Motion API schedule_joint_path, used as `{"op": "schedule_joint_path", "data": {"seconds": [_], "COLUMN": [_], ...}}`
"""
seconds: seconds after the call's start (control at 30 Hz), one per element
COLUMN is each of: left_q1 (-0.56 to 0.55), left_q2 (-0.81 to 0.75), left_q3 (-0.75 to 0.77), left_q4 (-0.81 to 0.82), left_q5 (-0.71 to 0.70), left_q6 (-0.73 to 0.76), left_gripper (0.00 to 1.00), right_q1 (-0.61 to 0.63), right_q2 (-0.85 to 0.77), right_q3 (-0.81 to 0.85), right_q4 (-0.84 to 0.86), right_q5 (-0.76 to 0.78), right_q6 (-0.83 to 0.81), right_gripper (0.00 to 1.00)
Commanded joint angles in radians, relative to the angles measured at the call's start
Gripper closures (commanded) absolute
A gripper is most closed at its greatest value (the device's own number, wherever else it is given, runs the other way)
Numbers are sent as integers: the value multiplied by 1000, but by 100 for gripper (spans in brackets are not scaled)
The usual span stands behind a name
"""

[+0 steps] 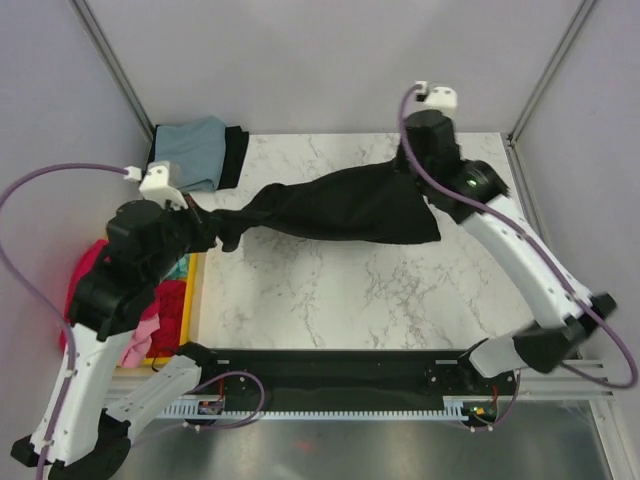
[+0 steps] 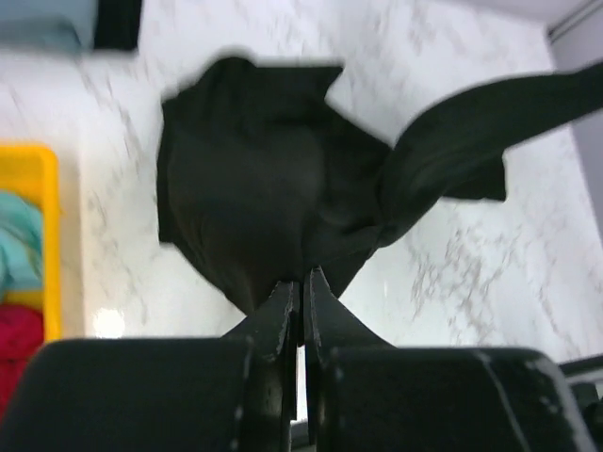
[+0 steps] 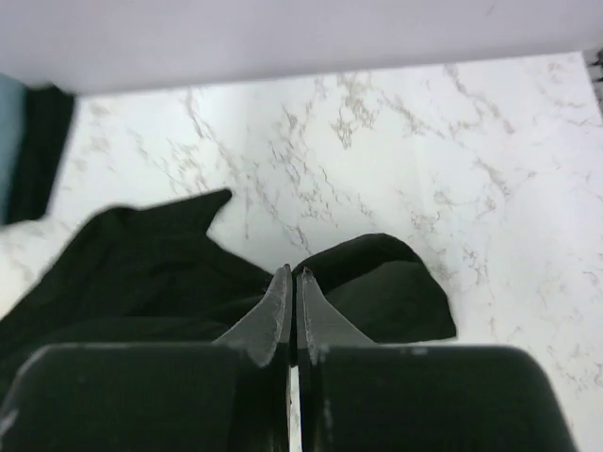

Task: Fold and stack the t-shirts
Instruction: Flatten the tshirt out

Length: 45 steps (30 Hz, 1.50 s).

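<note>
Top view: left gripper is pinched shut on the left end of the large black t-shirt. Right gripper sits at the shirt's far right end. The shirt hangs stretched between them, high over the marble table, likely to pull it flat before folding. Folded grey-blue t-shirt lies on a black one at the back left corner, probably the stack. Yellow bin off the left edge holds red, pink and teal shirts, waiting.

Left wrist: jaws closed tight on bunched black cloth, the rest trailing off right.

Right wrist: jaws closed, tips in a black fold; looks gripped.
</note>
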State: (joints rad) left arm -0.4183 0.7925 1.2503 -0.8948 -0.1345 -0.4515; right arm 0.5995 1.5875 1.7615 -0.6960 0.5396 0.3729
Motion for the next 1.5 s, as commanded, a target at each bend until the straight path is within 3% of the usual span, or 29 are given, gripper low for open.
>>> {"op": "schedule_joint_path", "data": {"seconds": [0.0,0.23,0.37,0.53,0.63,0.73,0.9,0.97,1.03,1.07,1.13,1.17,1.2,1.23,1.27,1.3,1.33,1.47], "left_q1": [1,1,1,3,3,1,4,36,111,133,177,188,205,210,213,210,208,197], "left_q2": [-3,4,-25,-29,22,149,457,575,787,857,1132,1256,1368,1478,1488,1490,1469,1389], "left_q3": [173,423,538,587,598,642,733,787,858,885,1027,1116,1369,1371,1342,1280,1234,1014], "left_q4": [2,42,100,195,220,229,247,247,249,252,215,162,14,11,20,33,49,117], "left_q5": [-85,1,157,308,360,331,196,182,200,202,190,202,225,257,269,279,282,233], "left_q6": [147,284,399,511,554,576,623,629,573,561,499,473,461,380,358,340,320,321], "left_gripper": [98,98,98,98,98,98,98,96,95,93,33,8,1,0,0,0,0,0], "right_q1": [0,0,2,2,0,0,-10,-147,-249,-327,-388,-400,-411,-423,-426,-429,-431,-429], "right_q2": [-267,-664,-872,-1003,-1014,-939,-531,-334,-198,-40,216,305,397,577,648,699,735,660], "right_q3": [-68,-204,-266,-318,-339,-333,-261,-243,-189,-159,-42,16,176,278,373,479,484,298], "right_q4": [-14,59,119,187,233,288,360,386,360,343,299,268,221,82,14,-44,-40,58], "right_q5": [69,16,-36,-66,6,113,397,302,219,194,168,108,73,60,71,45,30,17], "right_q6": [-11,-127,-196,-238,-270,-317,-485,-462,-323,-278,-203,-186,-172,-161,-151,-146,-147,-143], "right_gripper": [100,100,100,100,100,100,100,100,100,100,100,98,79,32,7,2,2,2]}}
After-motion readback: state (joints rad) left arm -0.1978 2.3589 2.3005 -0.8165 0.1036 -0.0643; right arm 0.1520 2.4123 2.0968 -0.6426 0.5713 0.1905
